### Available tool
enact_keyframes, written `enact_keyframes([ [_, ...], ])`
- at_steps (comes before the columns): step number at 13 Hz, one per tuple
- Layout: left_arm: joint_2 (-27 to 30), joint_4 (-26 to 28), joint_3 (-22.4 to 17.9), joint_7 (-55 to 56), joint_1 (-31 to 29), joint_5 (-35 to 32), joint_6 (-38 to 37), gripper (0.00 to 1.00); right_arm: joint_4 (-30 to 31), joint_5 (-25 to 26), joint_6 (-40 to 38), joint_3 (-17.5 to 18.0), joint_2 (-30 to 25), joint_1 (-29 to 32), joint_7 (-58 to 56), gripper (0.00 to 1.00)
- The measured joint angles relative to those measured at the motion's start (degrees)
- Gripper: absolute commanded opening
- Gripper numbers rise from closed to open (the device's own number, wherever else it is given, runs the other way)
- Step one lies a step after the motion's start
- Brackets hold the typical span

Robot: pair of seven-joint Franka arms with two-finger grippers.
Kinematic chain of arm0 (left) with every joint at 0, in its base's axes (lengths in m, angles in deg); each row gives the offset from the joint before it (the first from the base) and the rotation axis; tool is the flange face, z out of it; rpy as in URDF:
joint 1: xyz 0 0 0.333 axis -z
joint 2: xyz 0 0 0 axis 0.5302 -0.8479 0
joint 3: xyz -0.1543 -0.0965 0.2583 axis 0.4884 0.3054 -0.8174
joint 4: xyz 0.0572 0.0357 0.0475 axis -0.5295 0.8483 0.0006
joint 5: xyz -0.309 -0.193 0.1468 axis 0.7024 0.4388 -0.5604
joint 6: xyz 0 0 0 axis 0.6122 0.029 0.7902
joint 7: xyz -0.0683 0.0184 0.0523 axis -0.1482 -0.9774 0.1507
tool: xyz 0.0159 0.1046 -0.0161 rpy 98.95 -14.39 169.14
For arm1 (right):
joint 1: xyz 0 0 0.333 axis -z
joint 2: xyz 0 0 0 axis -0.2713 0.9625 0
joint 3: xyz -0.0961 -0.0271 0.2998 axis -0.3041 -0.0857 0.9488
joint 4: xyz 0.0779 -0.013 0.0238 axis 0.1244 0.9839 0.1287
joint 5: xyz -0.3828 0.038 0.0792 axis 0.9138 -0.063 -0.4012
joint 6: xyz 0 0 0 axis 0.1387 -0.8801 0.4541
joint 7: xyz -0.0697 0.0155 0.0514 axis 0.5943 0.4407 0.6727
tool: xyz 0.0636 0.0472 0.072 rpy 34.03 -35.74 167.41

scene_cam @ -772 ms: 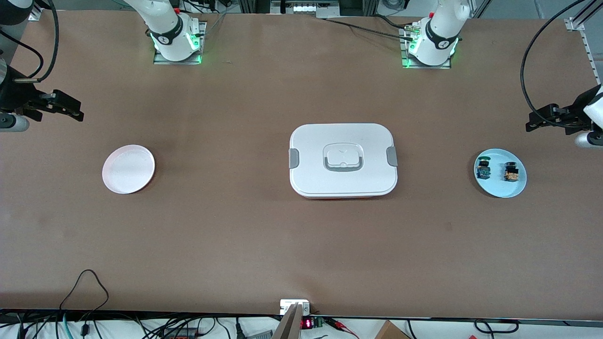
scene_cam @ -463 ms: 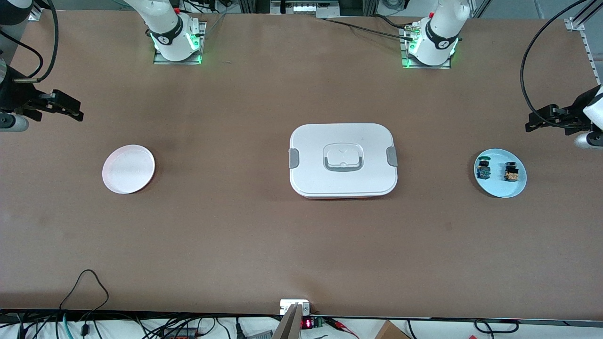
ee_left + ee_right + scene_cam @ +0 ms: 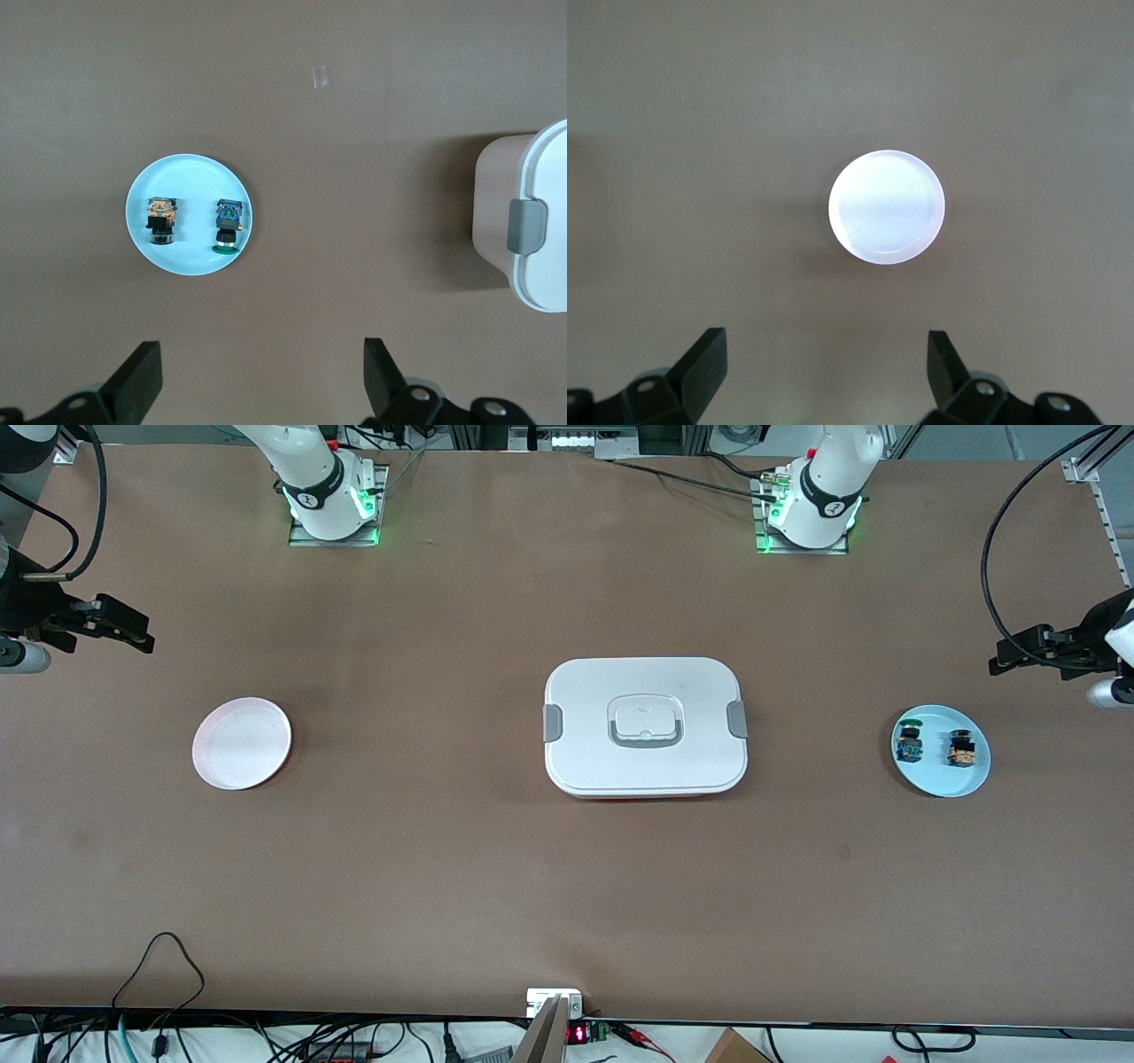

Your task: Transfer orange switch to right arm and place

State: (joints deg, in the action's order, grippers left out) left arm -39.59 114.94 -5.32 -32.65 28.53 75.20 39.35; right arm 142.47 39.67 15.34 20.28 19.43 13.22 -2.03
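Front view showed a brown table (image 3: 461,868) with a white lidded container (image 3: 645,726) at its middle, and I use this container as the landmark. The orange switch (image 3: 960,748) lay on a light blue plate (image 3: 941,779), which stood well apart from the container toward the left arm's end of the table. On the same plate, just beside the orange switch and on the side closer to the container, lay a second switch with a blue body and green top (image 3: 908,744). The two switches were apart, not touching.

A white plate (image 3: 241,743) stood well apart from the container toward the right arm's end of the table.

The left gripper (image 3: 1001,661) hung in the air at the left arm's end of the table, near the blue plate, with its jaws wide apart and nothing between them. In the left wrist view the fingers (image 3: 140,381) pointed toward the blue plate (image 3: 146,235).

The right gripper (image 3: 142,640) hung over the right arm's end of the table, near the white plate, jaws also wide apart and holding nothing.
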Motion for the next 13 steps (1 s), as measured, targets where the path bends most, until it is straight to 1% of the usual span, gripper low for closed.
enact_keyframes([
  [4, -0.5, 0.0, 0.1, -1.3, -0.2, 0.1, -3.1, 1.0, 0.0, 0.0, 0.0, 0.0, 0.0, 0.0, 0.0, 1.0],
  [7, -2.6, 0.2, 0.1, -10.3, -1.0, 0.1, -3.2, 1.0, 0.0, 0.1, 0.0, 0.0, 0.0, 0.1, 0.0, 1.0],
  [9, -5.5, 0.3, 0.0, -22.8, -3.0, -0.8, -2.2, 1.0, 0.0, 0.1, 0.0, -0.1, 0.1, 0.1, 0.0, 1.0],
  [11, -8.8, 0.4, 0.0, -37.7, -4.4, -4.7, 0.7, 1.0, 0.0, 0.1, 0.0, -0.1, 0.1, 0.1, 0.0, 1.0],
  [13, -12.3, 0.4, 0.0, -51.7, -5.5, -6.1, 3.6, 1.0, 0.0, 0.1, 0.0, -0.1, 0.1, 0.1, 0.0, 1.0],
])
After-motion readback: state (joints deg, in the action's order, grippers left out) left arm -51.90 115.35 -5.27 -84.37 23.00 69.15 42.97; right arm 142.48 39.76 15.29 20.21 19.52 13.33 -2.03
